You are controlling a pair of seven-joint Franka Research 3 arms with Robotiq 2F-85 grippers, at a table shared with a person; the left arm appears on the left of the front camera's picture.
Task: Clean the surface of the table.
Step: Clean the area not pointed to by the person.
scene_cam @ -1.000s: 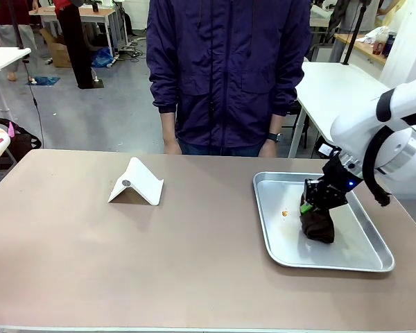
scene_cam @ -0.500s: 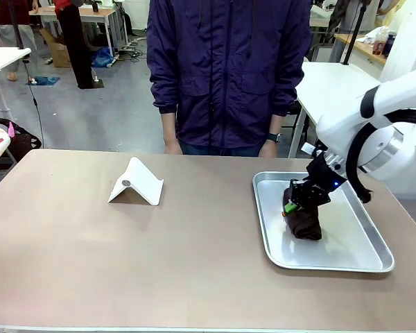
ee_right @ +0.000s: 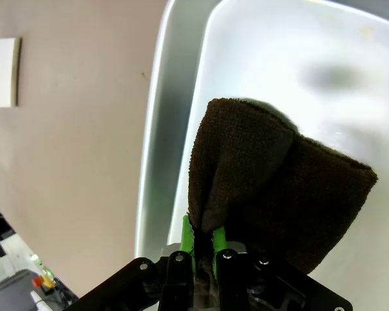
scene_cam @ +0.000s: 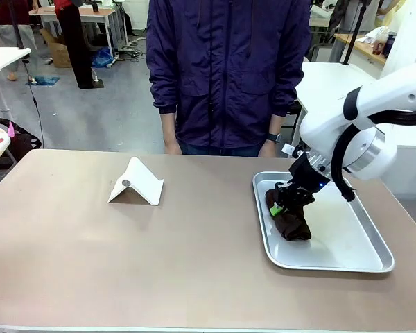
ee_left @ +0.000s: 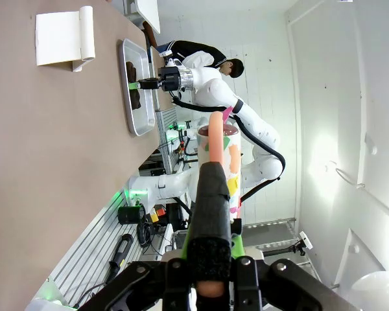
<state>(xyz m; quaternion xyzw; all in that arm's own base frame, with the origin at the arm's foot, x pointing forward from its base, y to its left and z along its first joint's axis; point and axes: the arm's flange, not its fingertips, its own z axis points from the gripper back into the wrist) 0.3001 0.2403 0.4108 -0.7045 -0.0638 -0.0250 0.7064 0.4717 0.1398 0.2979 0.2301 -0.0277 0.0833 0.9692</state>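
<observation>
The left gripper (ee_left: 212,178) hangs off the table's end with its jaws pressed together on nothing, looking along the top. The table (scene_cam: 125,263), brownish-tan with a pale edge, spans the front view from side to side. Left of its middle, toward the far edge, stands a white folded stand (scene_cam: 135,184), well apart from everything else on the top. A person (scene_cam: 229,69) in a dark jacket stands at the far side, about midway, arms down and hands just behind the table's edge. On the right part of the table lies a shiny metal tray (scene_cam: 347,260), its long sides running from the far edge toward the robot. A dark brown cloth (scene_cam: 291,222) sits in the tray's left half, close beside the left wall, with its lower end on the tray floor. The right gripper (scene_cam: 281,207) reaches in from the right, tilted down, and its green pads (ee_right: 189,234) are clamped tight on a bunched fold at the cloth's upper end, the rest of the cloth spreading out beyond the fingertips over the tray floor.
</observation>
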